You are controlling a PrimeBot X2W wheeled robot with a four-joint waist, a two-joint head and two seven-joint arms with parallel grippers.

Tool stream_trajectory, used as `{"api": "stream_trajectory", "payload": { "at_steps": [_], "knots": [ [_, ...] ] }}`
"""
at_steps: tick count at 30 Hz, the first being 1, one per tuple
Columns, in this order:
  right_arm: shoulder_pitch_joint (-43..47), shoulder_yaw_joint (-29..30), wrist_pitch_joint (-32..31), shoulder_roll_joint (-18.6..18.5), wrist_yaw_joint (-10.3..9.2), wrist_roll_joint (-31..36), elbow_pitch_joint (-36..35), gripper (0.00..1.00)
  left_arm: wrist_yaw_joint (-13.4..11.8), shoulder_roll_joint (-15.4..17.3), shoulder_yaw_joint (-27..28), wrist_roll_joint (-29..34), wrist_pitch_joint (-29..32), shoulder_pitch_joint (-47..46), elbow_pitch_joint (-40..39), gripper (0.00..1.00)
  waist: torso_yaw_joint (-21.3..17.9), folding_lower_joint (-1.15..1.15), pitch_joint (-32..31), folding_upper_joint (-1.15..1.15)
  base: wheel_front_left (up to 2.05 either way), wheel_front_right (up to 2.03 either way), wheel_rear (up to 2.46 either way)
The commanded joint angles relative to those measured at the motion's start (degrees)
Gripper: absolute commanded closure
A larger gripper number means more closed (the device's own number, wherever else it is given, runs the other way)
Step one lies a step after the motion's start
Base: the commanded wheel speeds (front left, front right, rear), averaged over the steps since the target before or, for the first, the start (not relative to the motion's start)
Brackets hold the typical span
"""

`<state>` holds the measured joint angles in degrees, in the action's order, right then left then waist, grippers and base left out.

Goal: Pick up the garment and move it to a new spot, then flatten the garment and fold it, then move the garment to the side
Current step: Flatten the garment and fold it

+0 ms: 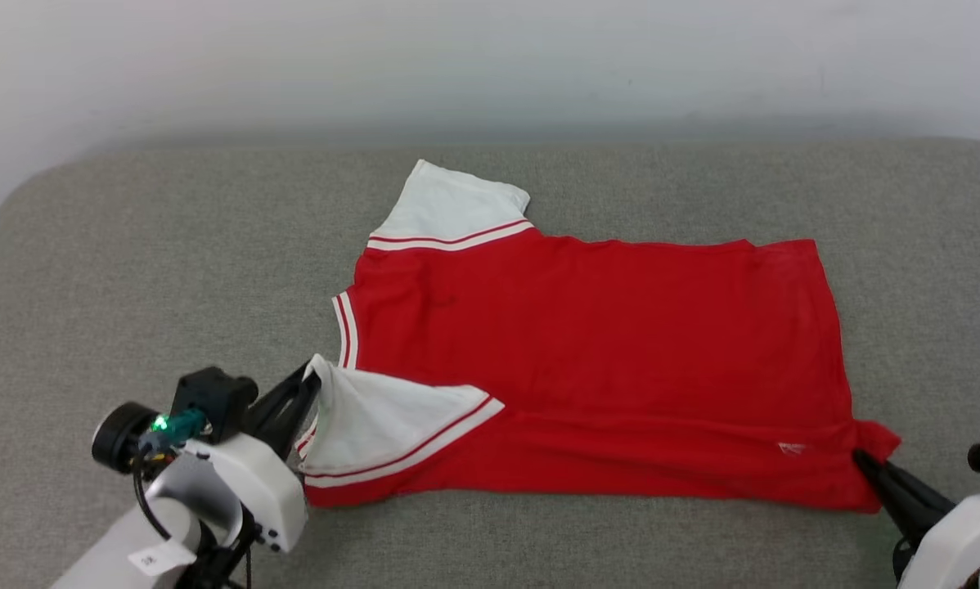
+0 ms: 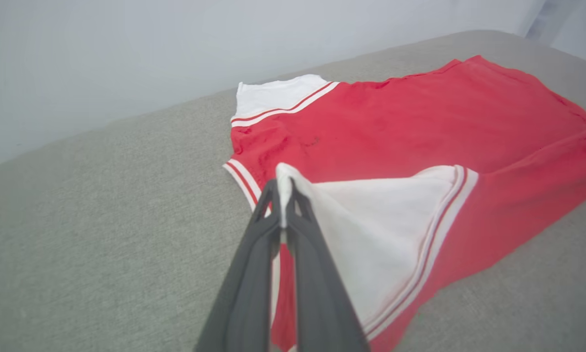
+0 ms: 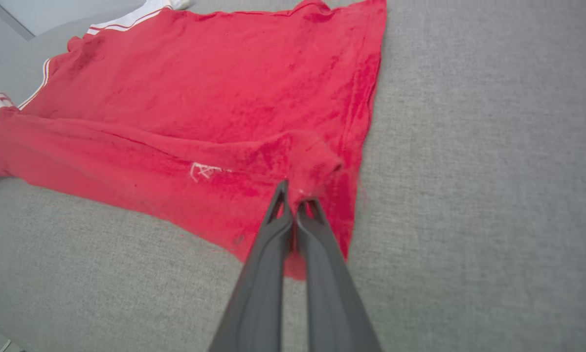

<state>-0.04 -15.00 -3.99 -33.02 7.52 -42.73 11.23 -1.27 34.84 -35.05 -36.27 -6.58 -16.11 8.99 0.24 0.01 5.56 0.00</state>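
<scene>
Left gripper: the left gripper sits at the lower left of the head view, its two dark fingers pressed together on the tip of the white near sleeve, which is raised a little.
Right gripper: the right gripper sits at the lower right, its fingers clamped on a bunched red corner of the hem.
Garment place: the garment lies spread on the grey cushion, centre to right of the head view.
Long axis: it runs left to right across the head view, with the striped collar to the left and the hem to the right.
Sleeves: the far sleeve points to the upper left of the frame, and the near sleeve is turned inward over the red body.
Near edge: a crease runs along the lower long side, with a small white mark beside the right grip.
Edges: the cushion's far edge meets the pale wall along the top of the frame and rounds off at the upper left.
Open room: a wide grey stretch lies left of the collar, with a narrower band at right, a strip along the bottom, and a band above the garment.
</scene>
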Motion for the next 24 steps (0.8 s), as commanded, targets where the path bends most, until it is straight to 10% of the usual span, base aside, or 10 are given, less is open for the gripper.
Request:
{"api": "stream_trajectory", "payload": {
  "at_steps": [1,24],
  "knots": [
    [-2.47,0.15,-0.17,-0.23,-0.08,0.08,0.14,1.0,1.4,-0.65,-0.55,1.06,0.39,-3.56,2.39,1.0,-0.72,-0.01,2.55,0.0,0.0,0.0,0.0],
    [-19.69,-11.16,-0.34,1.6,-0.08,1.07,15.53,1.0,8.65,-9.1,-8.97,0.19,-4.98,-18.83,34.7,1.0,-2.1,-0.01,10.73,0.0,0.0,0.0,0.0]
  ]
}}
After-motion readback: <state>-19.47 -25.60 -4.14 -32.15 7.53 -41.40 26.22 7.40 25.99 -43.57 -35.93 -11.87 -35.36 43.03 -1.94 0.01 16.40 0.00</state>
